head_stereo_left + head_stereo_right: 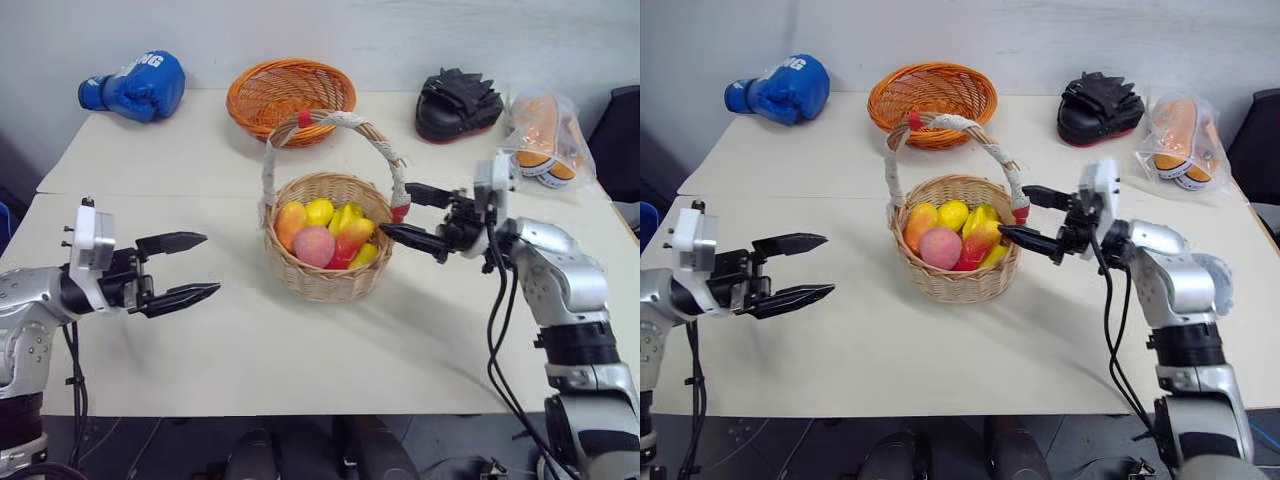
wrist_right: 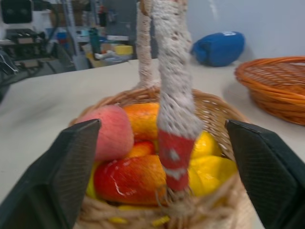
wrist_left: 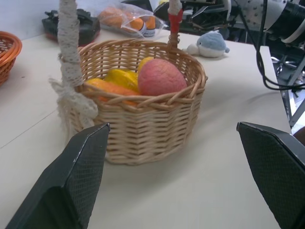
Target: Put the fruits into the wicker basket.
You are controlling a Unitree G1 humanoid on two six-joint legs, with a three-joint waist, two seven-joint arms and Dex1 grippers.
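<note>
- Left pincer point(image 1: 195, 268): held level over the near left of the tabletop point(image 1: 300, 360), pointing right toward the wicker basket point(image 1: 325, 270); its two black fingers stand wide apart and hold nothing. It is well apart from the basket.
- Right pincer point(image 1: 410, 215): held level at the basket's right side, pointing left. Its fingers are spread, one on either side of the red end of the basket handle point(image 1: 400, 212); the right wrist view shows that red end between them, with a gap to each finger, so no clamp is seen.
- Wicker basket: round, tan, woven, upright near the middle of the tabletop; its tall arched handle, wrapped in white cord point(image 2: 174, 95), carries one red end.
- Fruits: all lie inside the basket. The pink peach point(image 1: 314, 245) sits at the near side; orange-yellow mango-like pieces with red blush point(image 1: 352, 240) and yellow pieces point(image 1: 320, 210) fill the space behind and beside it.
- Grey-blue plush toy point(image 3: 212, 44): on the tabletop beyond the basket, in the left wrist view.
- Far edge of the tabletop, left to right: blue boxing glove point(image 1: 135, 87), shallow orange woven bowl point(image 1: 290, 98), black punch mitt point(image 1: 457, 104), and a clear bag with orange contents point(image 1: 543, 135).
</note>
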